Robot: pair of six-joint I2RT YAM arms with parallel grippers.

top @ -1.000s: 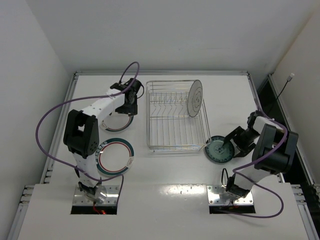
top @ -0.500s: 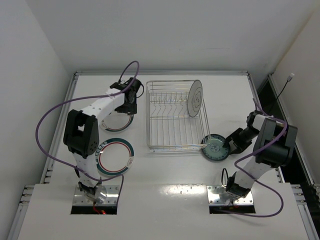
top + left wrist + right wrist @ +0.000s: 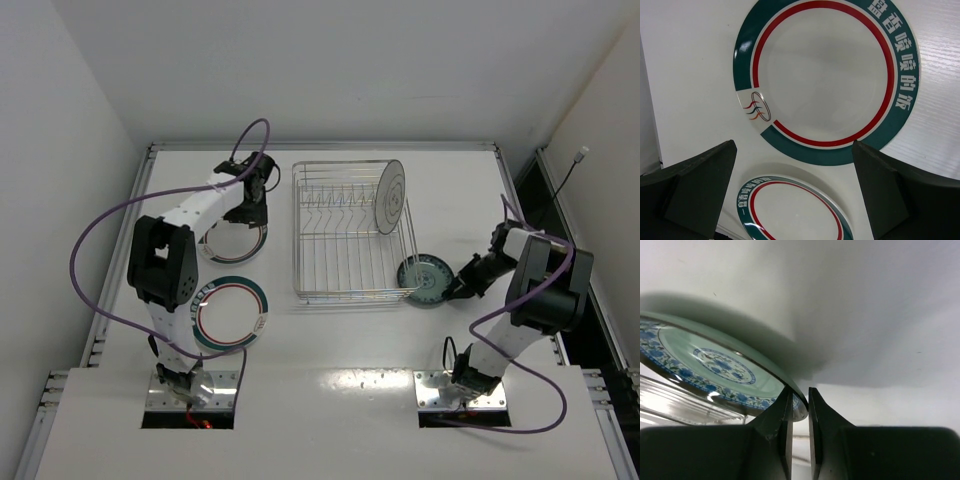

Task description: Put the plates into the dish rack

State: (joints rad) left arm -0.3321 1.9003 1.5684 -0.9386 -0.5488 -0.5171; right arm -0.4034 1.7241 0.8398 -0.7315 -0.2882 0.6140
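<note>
A small teal patterned plate (image 3: 422, 276) (image 3: 715, 365) leans tilted against the right front corner of the dish rack (image 3: 350, 290). My right gripper (image 3: 458, 287) (image 3: 800, 400) is shut on its right rim. A pale grey plate (image 3: 390, 197) stands upright in the rack's back right. Two white plates with teal-and-red rims lie left of the rack. One white plate (image 3: 232, 318) (image 3: 827, 75) is near the left arm's base. The other white plate (image 3: 237, 240) (image 3: 790, 210) sits under my left gripper (image 3: 248, 212) (image 3: 795, 195), which hovers open over it.
Purple cables loop over both arms. The table's raised edge (image 3: 320, 146) runs along the back, with walls close on the left and right. A rack wire (image 3: 680, 405) shows just beneath the teal plate.
My right gripper closed on the teal plate's rim and pushed it left until it tipped up against the rack. My left gripper shifted slightly back and left over its white plate.
</note>
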